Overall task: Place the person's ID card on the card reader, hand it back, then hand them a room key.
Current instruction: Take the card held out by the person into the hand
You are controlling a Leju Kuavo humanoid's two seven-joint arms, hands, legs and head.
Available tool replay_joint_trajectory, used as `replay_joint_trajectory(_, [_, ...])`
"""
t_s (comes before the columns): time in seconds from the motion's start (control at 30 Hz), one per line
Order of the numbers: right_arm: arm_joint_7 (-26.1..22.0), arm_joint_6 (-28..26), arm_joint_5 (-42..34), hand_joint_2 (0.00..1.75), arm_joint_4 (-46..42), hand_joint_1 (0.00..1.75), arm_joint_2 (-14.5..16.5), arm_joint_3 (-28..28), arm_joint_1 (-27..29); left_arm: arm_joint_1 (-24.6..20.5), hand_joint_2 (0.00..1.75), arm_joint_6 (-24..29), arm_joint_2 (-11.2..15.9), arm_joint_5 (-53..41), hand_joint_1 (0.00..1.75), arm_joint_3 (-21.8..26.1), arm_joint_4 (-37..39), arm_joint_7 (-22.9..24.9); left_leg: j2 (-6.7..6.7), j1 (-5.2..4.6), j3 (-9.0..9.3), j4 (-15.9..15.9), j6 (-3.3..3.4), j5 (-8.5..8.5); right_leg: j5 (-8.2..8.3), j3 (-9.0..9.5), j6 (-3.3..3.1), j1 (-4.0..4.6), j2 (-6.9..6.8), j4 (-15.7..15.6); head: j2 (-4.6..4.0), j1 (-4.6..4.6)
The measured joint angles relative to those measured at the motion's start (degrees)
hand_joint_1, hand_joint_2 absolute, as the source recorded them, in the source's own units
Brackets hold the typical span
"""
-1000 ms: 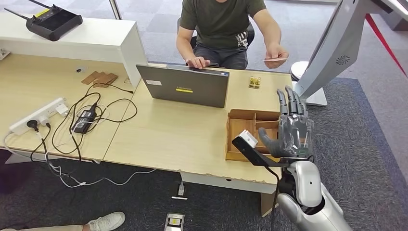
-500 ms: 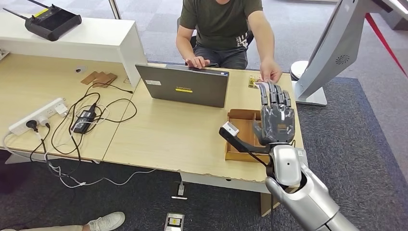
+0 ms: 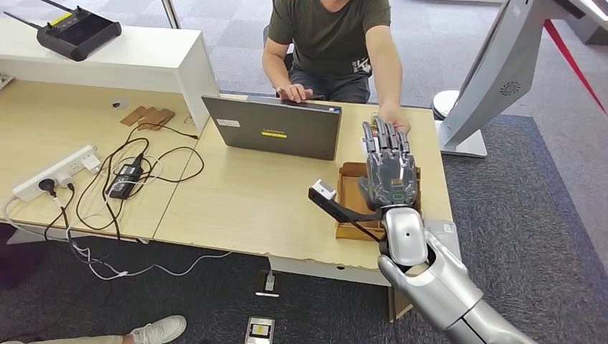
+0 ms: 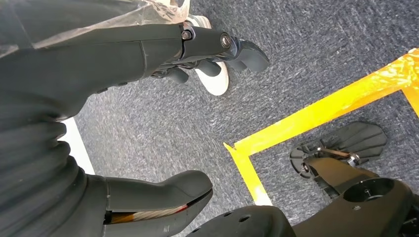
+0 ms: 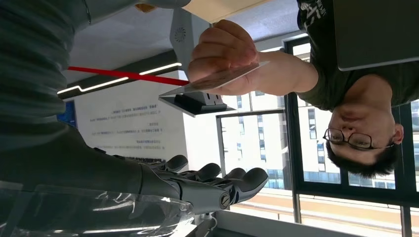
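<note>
Fingers: the right hand (image 3: 391, 168) has its fingers (image 5: 217, 178) straight and spread, holding nothing; right of centre in the head view.
ID card: pinched in the person's hand (image 5: 225, 52), the ID card (image 5: 217, 79) thin and edge-on, just beyond the fingertips, apart from them.
Left hand: the left hand (image 4: 163, 54) hangs over the carpet, fingers loosely apart, empty.
Around: cardboard tray (image 3: 351, 193) under the right hand on the counter (image 3: 251, 193); laptop (image 3: 276, 129) upper centre.
Step in hand: taking the card, I judge.
Doing it well: slide the fingers to both faces of the card, close gently, and let the person release first; a rushed pinch could flick it away.
</note>
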Motion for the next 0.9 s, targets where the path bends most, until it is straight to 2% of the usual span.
replay_joint_trajectory(0.17, [-0.1, 0.1, -0.7, 1.75, 3.1, 0.0, 1.5, 0.3, -0.6, -0.3, 1.75, -0.2, -0.2, -0.6, 0.0, -0.3, 0.0, 0.4, 0.0, 0.0, 0.0, 0.0, 0.0, 0.0, 0.0, -0.01, 0.0, 0.0, 0.0, 0.0, 0.0, 0.0])
replay_joint_trajectory(0.2, [0.0, 0.1, -0.7, 1.75, 3.6, 0.11, 1.8, 0.4, -0.7, -0.4, 1.75, -0.3, -0.3, -0.6, 0.0, -0.3, 0.0, 0.5, 0.0, 0.0, -0.01, 0.0, 0.0, 0.0, 0.0, -0.02, 0.0, 0.0, 0.0, 0.0, 0.0, -0.01])
replay_joint_trajectory(0.23, [0.0, 0.1, -0.8, 1.75, 4.1, 0.25, 2.0, 0.4, -0.9, -0.4, 1.75, -0.3, -0.3, -0.6, 0.0, -0.3, 0.0, 0.6, 0.0, 0.0, -0.01, 0.0, 0.0, 0.0, 0.0, -0.02, 0.0, 0.0, 0.0, 0.0, 0.0, 0.0])
replay_joint_trajectory(0.27, [0.0, 0.2, -0.9, 1.75, 4.6, 0.52, 2.3, 0.4, -1.1, -0.5, 1.75, -0.4, -0.3, -0.6, 0.0, -0.3, 0.0, 0.7, 0.0, 0.0, -0.01, 0.0, 0.0, 0.0, 0.0, -0.02, 0.0, 0.0, 0.0, 0.0, 0.0, -0.01])
replay_joint_trajectory(0.3, [0.1, 0.3, -1.0, 1.75, 5.1, 0.9, 2.5, 0.4, -1.4, -0.5, 1.75, -0.4, -0.4, -0.6, 0.0, -0.4, 0.0, 0.7, 0.0, 0.0, -0.01, 0.0, 0.0, 0.0, 0.0, -0.03, 0.0, 0.0, 0.0, 0.0, 0.0, 0.0])
replay_joint_trajectory(0.37, [0.4, 0.6, -1.2, 1.75, 6.1, 1.5, 3.0, 0.5, -1.9, -0.6, 1.75, -0.4, -0.4, -0.6, 0.0, -0.4, 0.0, 0.7, 0.01, 0.0, -0.01, 0.0, 0.0, 0.0, 0.0, -0.02, 0.0, 0.0, 0.0, 0.0, 0.0, 0.0])
replay_joint_trajectory(0.4, [0.5, 0.9, -1.3, 1.75, 6.5, 1.67, 3.2, 0.5, -2.2, -0.7, 1.75, -0.5, -0.5, -0.6, 0.0, -0.5, 0.0, 0.7, 0.01, 0.0, -0.01, 0.0, 0.0, 0.0, 0.0, -0.02, 0.0, 0.0, 0.0, 0.0, 0.0, 0.0])
replay_joint_trajectory(0.47, [1.0, 1.8, -1.8, 1.75, 7.4, 1.75, 3.6, 0.6, -2.6, -0.7, 1.75, -0.5, -0.5, -0.6, 0.0, -0.6, 0.0, 0.7, 0.01, 0.0, -0.01, 0.0, 0.0, 0.0, 0.0, -0.02, 0.0, 0.0, 0.0, 0.0, 0.0, 0.0])
replay_joint_trajectory(0.7, [1.8, 3.8, -3.1, 1.75, 9.4, 1.75, 4.1, 0.9, -3.4, -0.9, 1.75, -0.5, -0.5, -0.6, 0.0, -0.6, 0.0, 0.7, 0.01, 0.0, -0.02, 0.0, 0.0, 0.0, 0.0, -0.03, 0.0, 0.0, 0.0, 0.0, 0.0, 0.0])
replay_joint_trajectory(0.9, [0.9, 2.7, -5.8, 1.75, 10.4, 1.75, 4.0, 0.8, -3.7, -1.1, 1.75, -0.7, -0.5, -0.9, 0.0, -0.7, 0.0, 0.7, 0.01, 0.0, -0.02, 0.0, 0.0, 0.0, 0.0, -0.05, 0.0, 0.0, 0.01, 0.0, 0.0, 0.0])
